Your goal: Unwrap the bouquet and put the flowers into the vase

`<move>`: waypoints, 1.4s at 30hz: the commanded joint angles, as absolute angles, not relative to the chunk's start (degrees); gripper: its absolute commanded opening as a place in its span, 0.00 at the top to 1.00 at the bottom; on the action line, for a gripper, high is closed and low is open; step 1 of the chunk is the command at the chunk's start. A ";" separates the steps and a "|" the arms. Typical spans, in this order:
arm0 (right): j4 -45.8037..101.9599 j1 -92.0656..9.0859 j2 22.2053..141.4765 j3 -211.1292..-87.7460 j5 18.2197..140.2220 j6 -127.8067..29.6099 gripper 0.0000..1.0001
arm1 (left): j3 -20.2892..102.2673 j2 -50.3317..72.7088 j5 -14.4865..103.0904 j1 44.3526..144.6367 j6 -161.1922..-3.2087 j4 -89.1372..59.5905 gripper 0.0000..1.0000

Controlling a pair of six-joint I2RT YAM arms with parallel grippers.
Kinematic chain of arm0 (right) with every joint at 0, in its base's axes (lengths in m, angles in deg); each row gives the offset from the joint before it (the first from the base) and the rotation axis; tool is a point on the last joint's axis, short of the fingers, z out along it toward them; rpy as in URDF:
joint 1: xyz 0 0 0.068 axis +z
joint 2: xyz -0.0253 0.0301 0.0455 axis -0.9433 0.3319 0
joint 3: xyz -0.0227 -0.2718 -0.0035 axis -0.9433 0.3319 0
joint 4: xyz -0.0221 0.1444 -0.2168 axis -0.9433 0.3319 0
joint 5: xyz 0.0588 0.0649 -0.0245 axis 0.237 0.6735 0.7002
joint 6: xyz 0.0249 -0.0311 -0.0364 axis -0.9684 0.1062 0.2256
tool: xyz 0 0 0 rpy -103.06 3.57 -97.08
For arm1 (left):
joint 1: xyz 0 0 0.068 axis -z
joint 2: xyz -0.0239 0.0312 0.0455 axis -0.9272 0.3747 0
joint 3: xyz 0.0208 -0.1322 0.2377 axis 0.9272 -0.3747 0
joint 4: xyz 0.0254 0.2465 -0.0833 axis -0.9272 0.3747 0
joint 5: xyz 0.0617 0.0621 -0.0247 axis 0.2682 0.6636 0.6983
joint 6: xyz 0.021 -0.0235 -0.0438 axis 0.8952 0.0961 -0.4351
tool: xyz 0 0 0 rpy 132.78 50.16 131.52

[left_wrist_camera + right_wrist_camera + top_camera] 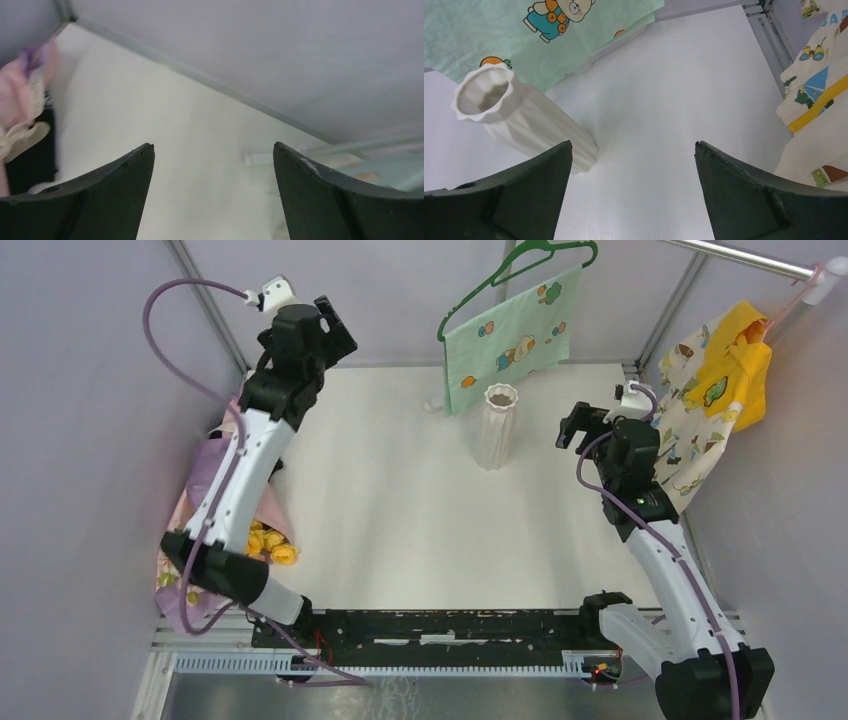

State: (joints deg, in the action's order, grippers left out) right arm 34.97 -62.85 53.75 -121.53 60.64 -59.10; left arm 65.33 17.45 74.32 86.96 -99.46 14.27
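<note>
Vase (498,425): tall, slim, matte white, vertical ribs, flared wavy rim. It stands upright at the back centre of the worktop (420,530), which is flat, plain white and matte. Nothing is in its mouth.

Bouquet (204,470): crinkled purple-pink paper, lying flat along the worktop's left edge against the grey wall, paper on. The flowers (270,543) are a yellow rose cluster poking out at the near end. The left arm's white forearm crosses over the bundle and hides its middle. The left wrist view shows only a blurred pink-purple edge of paper and a cream ribbon (22,140) at far left, with a dark patch below that is too blurred to identify.

Left tool (211,150): black curved fingers spread wide, nothing between them. It is raised at the back-left corner and aimed toward the back wall, with the bouquet off to its side and behind, well apart.

Right tool (633,145): fingers spread wide, holding nothing. It hovers right of the vase and looks down at it. The vase sits just off the left finger in that view, not touching and not between the fingers.

Around: a mint-green cartoon-print cloth (510,340) on a green hanger (545,255) hangs right behind the vase. A white printed garment with a yellow piece (720,400) hangs from a rail (740,258) at the right edge, close beside the right arm. The worktop between vase and bouquet is bare.
</note>
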 commanded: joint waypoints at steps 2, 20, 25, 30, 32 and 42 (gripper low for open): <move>32.95 -62.95 54.80 -121.70 62.36 -59.03 0.02 | 74.76 35.94 95.87 80.91 -111.05 43.26 0.04; 28.99 -62.82 60.26 -117.20 75.11 -61.71 0.02 | 69.76 49.72 88.35 57.83 -114.94 36.69 0.00; 27.86 -62.46 58.81 -115.28 74.38 -60.39 0.02 | 72.34 57.66 86.88 53.36 -114.54 35.71 0.00; 25.52 -61.92 58.01 -113.27 74.91 -59.97 0.02 | 71.37 61.38 86.13 52.79 -113.41 31.09 0.00; 26.05 -61.74 58.49 -113.18 75.31 -59.90 0.02 | 71.59 62.61 87.74 52.74 -113.42 31.01 0.00; 25.90 -61.23 58.07 -111.95 74.79 -60.00 0.02 | 68.18 65.76 78.34 50.88 -110.63 27.53 0.27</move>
